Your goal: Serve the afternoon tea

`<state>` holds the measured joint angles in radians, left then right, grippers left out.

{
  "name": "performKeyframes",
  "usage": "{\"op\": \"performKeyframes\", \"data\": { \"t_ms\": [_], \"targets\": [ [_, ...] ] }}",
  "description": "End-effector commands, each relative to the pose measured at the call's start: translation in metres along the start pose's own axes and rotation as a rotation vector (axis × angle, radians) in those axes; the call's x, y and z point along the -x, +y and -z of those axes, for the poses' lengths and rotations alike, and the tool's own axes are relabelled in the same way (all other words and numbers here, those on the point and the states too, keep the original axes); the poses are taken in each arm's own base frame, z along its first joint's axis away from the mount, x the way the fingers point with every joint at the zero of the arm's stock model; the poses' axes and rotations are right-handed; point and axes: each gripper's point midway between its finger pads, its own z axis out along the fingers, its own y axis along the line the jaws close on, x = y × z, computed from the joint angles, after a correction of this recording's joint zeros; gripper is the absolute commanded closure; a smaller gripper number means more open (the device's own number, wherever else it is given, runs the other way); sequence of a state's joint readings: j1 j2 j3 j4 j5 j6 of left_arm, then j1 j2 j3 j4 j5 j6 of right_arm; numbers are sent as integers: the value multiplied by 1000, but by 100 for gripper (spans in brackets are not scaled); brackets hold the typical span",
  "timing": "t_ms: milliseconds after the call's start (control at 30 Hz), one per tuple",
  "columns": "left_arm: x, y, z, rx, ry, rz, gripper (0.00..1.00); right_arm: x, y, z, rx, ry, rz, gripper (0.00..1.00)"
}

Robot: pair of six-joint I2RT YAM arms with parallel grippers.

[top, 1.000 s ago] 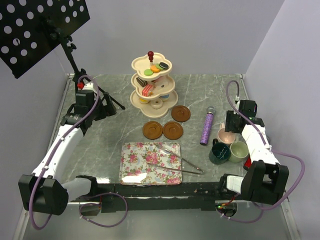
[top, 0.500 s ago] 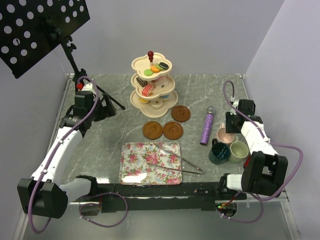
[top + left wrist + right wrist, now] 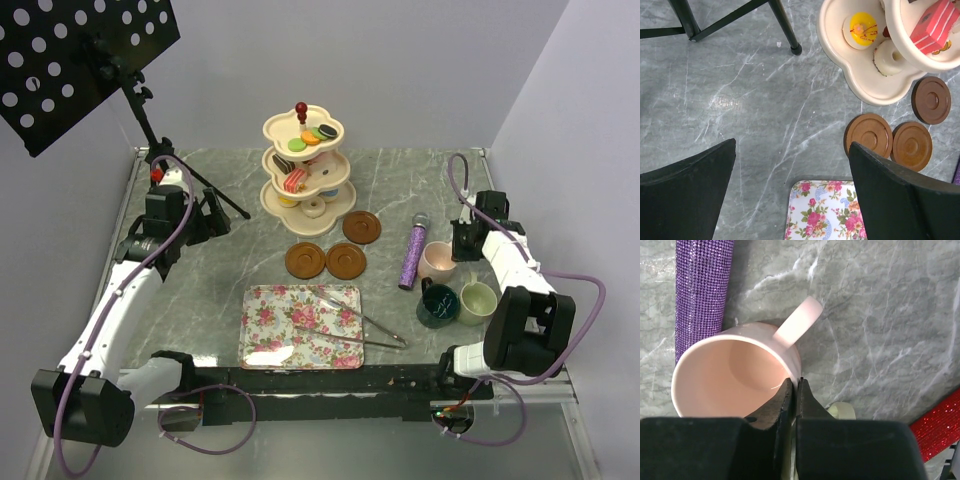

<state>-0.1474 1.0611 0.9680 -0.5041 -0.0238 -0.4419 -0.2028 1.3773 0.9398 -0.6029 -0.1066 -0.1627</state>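
My right gripper [image 3: 458, 250] [image 3: 794, 382] is shut on the rim of the pink mug [image 3: 436, 261] [image 3: 730, 375], one finger inside the cup and one outside, beside the handle. The dark teal mug [image 3: 438, 305] and pale green mug [image 3: 478, 302] [image 3: 842, 410] stand just nearer. Three brown saucers [image 3: 361, 226] [image 3: 305, 260] [image 3: 346, 261] lie in front of the cream three-tier stand [image 3: 332, 205] [image 3: 860, 75], which carries macarons, cake slices and doughnuts. My left gripper [image 3: 205, 215] [image 3: 792, 145] hangs open over bare table, left of the saucers [image 3: 868, 135].
A purple glittery microphone [image 3: 412, 252] [image 3: 702, 285] lies just left of the pink mug. The floral tray [image 3: 300, 325] [image 3: 825, 210] holds metal tongs [image 3: 355, 325]. A music stand [image 3: 80, 60] has legs [image 3: 785, 25] at the back left. A red glittery object [image 3: 940, 430] lies right.
My right gripper has closed onto the pink mug's rim, and the mug has shifted a little left, away from the other two mugs. The left arm has drawn back slightly.
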Motion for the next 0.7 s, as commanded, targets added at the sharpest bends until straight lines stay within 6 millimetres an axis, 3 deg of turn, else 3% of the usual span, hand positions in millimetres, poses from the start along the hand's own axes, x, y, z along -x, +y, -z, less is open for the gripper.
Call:
{"op": "performKeyframes", "data": {
  "t_ms": [0, 200, 300, 500, 667],
  "targets": [
    [3, 1, 5, 3, -20, 9, 0, 12, -6, 19, -40, -25, -24, 100],
    [2, 1, 7, 8, -11, 26, 0, 42, -13, 63, -97, -87, -77, 100],
    [9, -6, 13, -20, -28, 55, 0, 67, 1, 84, -35, -160, -89, 100],
    [24, -17, 26, -68, -81, 97, 0, 110, 59, 103, 162, -277, -80, 100],
    [38, -22, 32, -71, -96, 60, 0, 121, 113, 85, 201, -272, 19, 100]
  ]
}}
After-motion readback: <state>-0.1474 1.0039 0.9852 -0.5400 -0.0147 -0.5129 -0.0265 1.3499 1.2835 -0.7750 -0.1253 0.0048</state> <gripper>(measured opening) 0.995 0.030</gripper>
